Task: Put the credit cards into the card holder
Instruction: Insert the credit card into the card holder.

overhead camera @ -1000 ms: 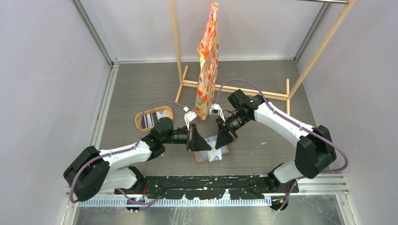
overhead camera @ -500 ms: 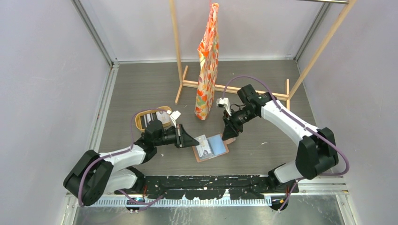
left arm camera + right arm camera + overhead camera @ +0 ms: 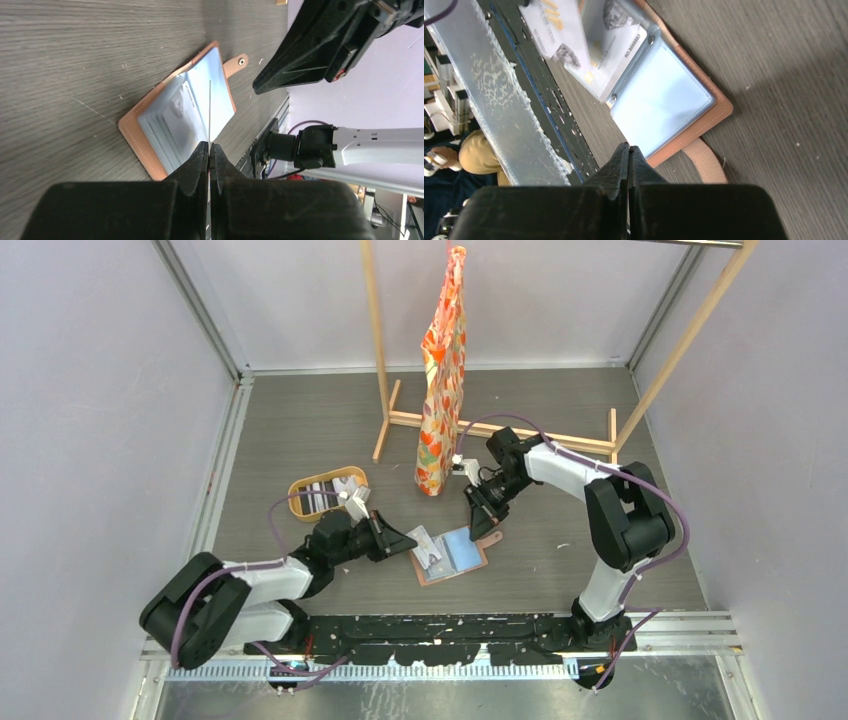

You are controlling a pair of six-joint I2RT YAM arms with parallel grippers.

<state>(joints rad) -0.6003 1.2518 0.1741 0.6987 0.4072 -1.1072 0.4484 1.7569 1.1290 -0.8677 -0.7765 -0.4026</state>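
The card holder (image 3: 460,558) lies open on the table, salmon-brown outside and grey-blue inside (image 3: 664,100), with its snap tab (image 3: 239,62) pointing right. A white credit card (image 3: 621,37) sits in its left sleeve. My left gripper (image 3: 408,538) is at the holder's left edge, shut on a thin white credit card seen edge-on (image 3: 210,107); in the right wrist view that card is a blurred white one (image 3: 551,25). My right gripper (image 3: 479,523) is shut and holds nothing. It hovers over the holder's far right corner by the tab (image 3: 706,160).
An oval yellow-rimmed tray (image 3: 299,490) holding more cards (image 3: 322,496) stands behind the left arm. An orange patterned bag (image 3: 442,370) hangs from a wooden rack (image 3: 500,430) at the back. The black rail of the arm bases (image 3: 450,625) runs along the near edge.
The left gripper drew back leftward off the holder and now sits low at its left edge. The right arm folded inward and its gripper stays near the holder's far corner. The holder now shows fully.
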